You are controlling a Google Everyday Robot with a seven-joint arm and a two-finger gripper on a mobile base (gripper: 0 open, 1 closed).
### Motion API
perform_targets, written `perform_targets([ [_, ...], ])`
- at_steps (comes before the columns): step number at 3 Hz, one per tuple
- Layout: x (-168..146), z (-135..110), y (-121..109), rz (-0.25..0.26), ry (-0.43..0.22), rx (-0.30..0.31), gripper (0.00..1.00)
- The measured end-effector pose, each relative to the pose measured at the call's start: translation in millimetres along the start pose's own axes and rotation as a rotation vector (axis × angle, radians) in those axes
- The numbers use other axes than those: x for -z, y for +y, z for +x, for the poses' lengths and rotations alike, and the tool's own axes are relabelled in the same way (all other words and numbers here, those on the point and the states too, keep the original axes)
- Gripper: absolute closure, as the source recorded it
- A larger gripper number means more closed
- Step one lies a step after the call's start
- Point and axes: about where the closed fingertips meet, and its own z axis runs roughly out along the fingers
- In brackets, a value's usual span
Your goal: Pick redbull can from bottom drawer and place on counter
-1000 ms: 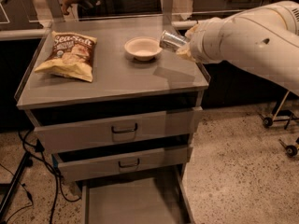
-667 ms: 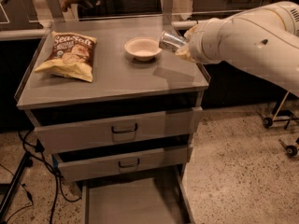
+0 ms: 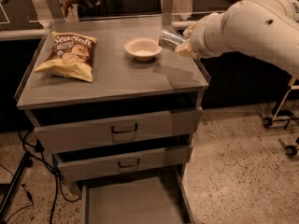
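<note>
While the bulky white arm [image 3: 252,24] reaches in from the right, its smooth rounded shell sloping down toward the rear right part of the tabletop [image 3: 121,80], the gripper [image 3: 181,46] hangs above that corner, just to the right of the bowl [image 3: 143,48]. Its jaws are pinching the redbull can [image 3: 169,38], which is lifted off the surface and tilted, with its free end pointing left toward the bowl. The can is a slim cylinder of shiny silver metal with darker markings. The bowl is pale, round and shallow, with a matte look. Well to the left lies a crinkled chip bag [image 3: 69,55], yellow at its edges with a dark printed panel. The tabletop is flat, dull grey metal with a thin raised rim. Below it, two upper drawers [image 3: 121,129] of the same grey metal carry dark loop handles. The bottom drawer [image 3: 133,202] stands pulled out, showing a flat grey floor. Speckled stone-like flooring [image 3: 243,162] spreads to the right, and black cables [image 3: 28,171] trail at the left.
</note>
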Motion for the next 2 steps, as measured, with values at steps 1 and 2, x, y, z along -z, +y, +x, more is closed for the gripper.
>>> perform_targets([
  [1, -14, 6, 2, -0.047, -0.007, -0.011, 1.0],
  [2, -29, 13, 14, -0.099, -0.008, -0.018, 1.0],
])
